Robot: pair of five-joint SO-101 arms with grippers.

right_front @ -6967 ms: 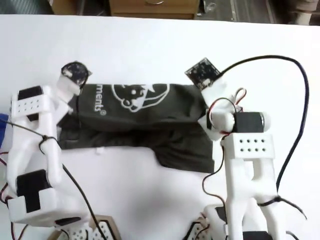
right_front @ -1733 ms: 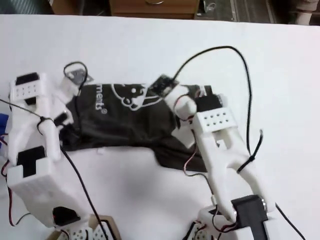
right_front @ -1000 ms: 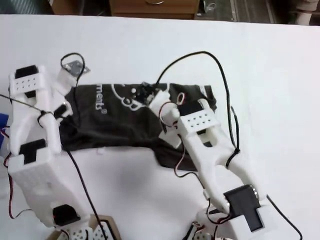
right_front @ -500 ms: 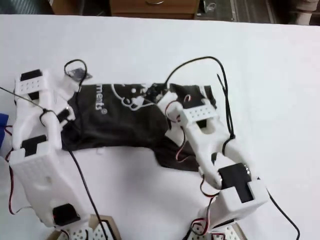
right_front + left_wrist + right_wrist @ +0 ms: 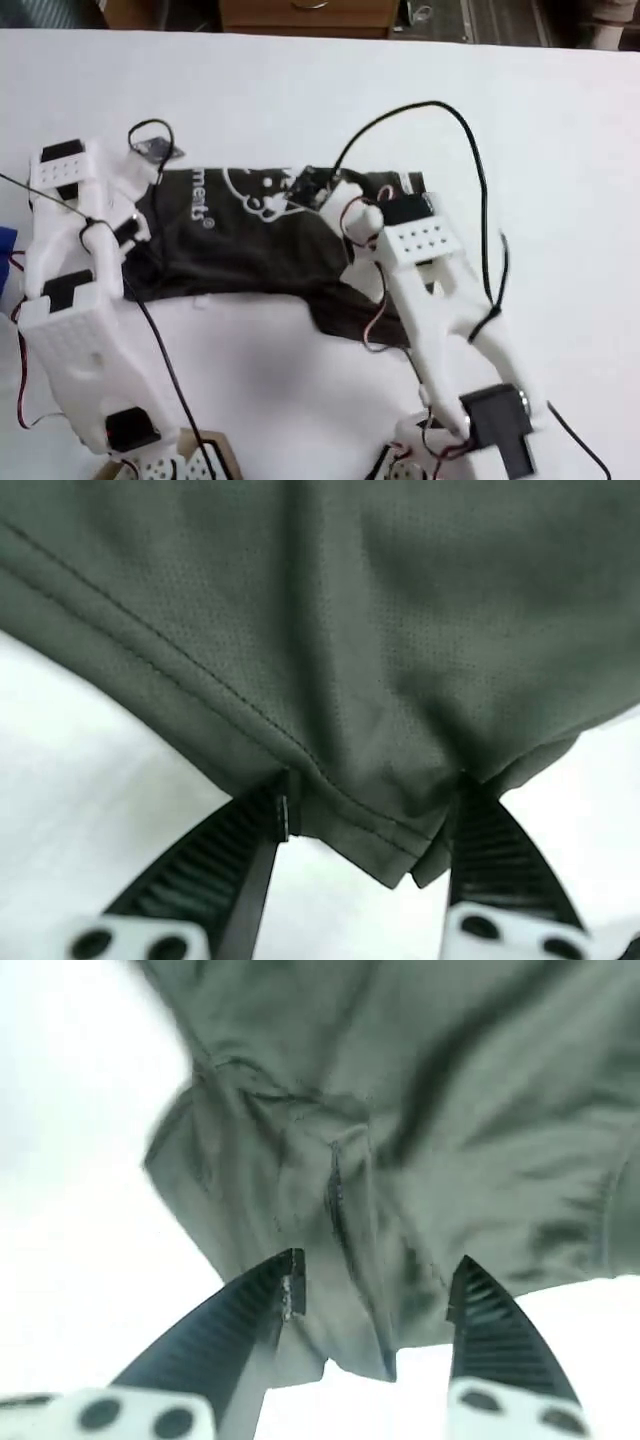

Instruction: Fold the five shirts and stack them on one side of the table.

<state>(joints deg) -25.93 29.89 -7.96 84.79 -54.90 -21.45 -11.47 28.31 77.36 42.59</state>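
Observation:
A dark green shirt (image 5: pixel 240 240) with a white print lies partly folded across the middle of the white table (image 5: pixel 560 150). My left arm (image 5: pixel 75 200) stands at the shirt's left end. In the left wrist view, my left gripper (image 5: pixel 370 815) is open, with the shirt's stitched hem (image 5: pixel 330 780) between its fingers. My right arm (image 5: pixel 415 245) hangs over the shirt's right half. My right gripper (image 5: pixel 375 1290) is open above a rumpled corner of the shirt (image 5: pixel 300 1160), and cloth lies between its fingers.
A blue thing (image 5: pixel 5 250) shows at the table's left edge. A black cable (image 5: pixel 455 115) loops above the right arm. Wooden furniture (image 5: pixel 300 15) stands behind the table. Bare table lies beyond the shirt and to its right.
The right arm came in from the shirt's right end to over its middle, then its elbow swung back right. The left arm shifted slightly at the left end. The shirt hardly moved.

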